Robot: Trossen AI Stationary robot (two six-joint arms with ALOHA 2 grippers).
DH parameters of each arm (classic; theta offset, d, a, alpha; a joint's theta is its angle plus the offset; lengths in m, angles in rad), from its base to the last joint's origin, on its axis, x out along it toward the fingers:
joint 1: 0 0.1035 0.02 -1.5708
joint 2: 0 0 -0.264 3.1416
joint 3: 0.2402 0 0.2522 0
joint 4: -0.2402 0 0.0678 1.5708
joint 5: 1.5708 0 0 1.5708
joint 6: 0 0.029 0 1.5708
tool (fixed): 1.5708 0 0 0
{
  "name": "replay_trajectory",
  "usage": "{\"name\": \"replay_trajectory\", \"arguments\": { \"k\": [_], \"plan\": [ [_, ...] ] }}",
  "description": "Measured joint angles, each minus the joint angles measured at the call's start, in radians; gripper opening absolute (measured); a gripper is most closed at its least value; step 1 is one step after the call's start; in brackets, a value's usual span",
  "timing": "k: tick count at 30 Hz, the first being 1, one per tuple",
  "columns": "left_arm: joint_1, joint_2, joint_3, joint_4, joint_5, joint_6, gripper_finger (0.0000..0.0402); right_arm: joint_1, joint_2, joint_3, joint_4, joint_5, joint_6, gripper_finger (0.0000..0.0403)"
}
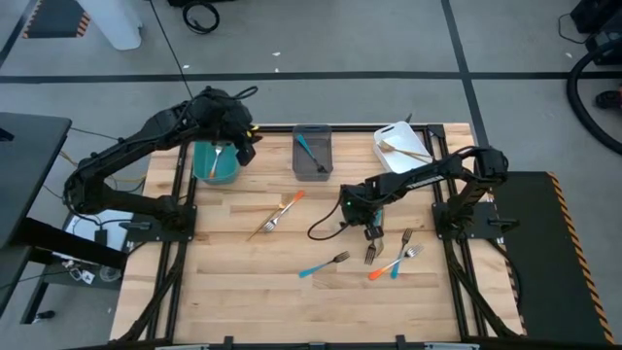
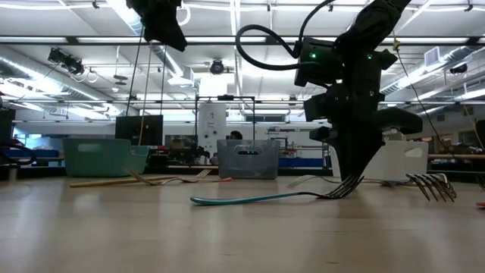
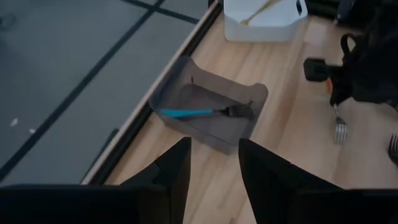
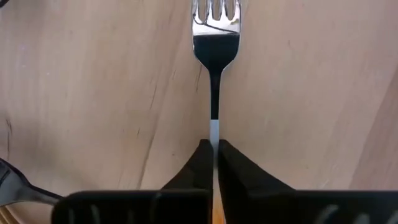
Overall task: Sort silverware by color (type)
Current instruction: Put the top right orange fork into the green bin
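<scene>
My right gripper (image 1: 373, 231) points down at the table's right middle and is shut on an orange-handled fork (image 4: 215, 37), whose tines (image 1: 371, 255) point toward the near edge. My left gripper (image 3: 214, 168) hangs open and holds nothing, high above the teal bin (image 1: 216, 163) at the far left. Loose forks lie flat on the wood. An orange and a tan one (image 1: 277, 214) are at the middle, a blue one (image 1: 326, 264) lies near the front, and an orange and a blue one (image 1: 394, 262) lie crossed at the right front. My right gripper pinches the fork's slim neck (image 4: 214, 130) between its two fingertips, where the silvery stem meets the orange handle. The fingers come from above, one on each side of the stem. The fork lies flat on the table.
The grey bin (image 1: 313, 156) at the far middle holds a blue fork (image 3: 199, 112). The white bin (image 1: 403, 146) at the far right holds a tan one. Another fork (image 1: 406, 239) lies just right of my right gripper. Bare wood lies at the near left.
</scene>
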Motion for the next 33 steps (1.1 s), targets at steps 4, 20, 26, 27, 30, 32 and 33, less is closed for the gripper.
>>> {"name": "replay_trajectory", "arguments": {
  "k": [4,20,26,27,30,32,33],
  "plan": [
    [0.000,0.000,0.000,0.048,-0.002,0.019,0.0142,-0.010,0.007,0.039,-0.027,-0.003,0.000,0.0014],
    [0.011,0.000,-0.059,0.109,-0.001,0.021,0.0142,-0.080,0.004,0.190,-0.163,-0.048,-0.013,0.0013],
    [0.011,0.000,-0.130,0.171,0.021,-0.015,0.0142,-0.128,-0.006,0.277,-0.197,-0.069,-0.021,0.0013],
    [0.011,0.000,-0.139,0.184,0.035,-0.024,0.0142,-0.137,-0.011,0.293,-0.196,-0.070,-0.021,0.0013],
    [0.012,0.000,-0.165,0.217,0.055,-0.036,0.0142,-0.166,-0.033,0.333,-0.185,-0.075,-0.021,0.0013],
    [0.012,0.000,-0.191,0.251,0.065,-0.044,0.0142,-0.184,-0.049,0.354,-0.171,-0.080,-0.020,0.0013],
    [0.012,0.000,-0.207,0.268,0.074,-0.058,0.0142,-0.193,-0.057,0.362,-0.166,-0.080,-0.018,0.0013]
  ]
}}
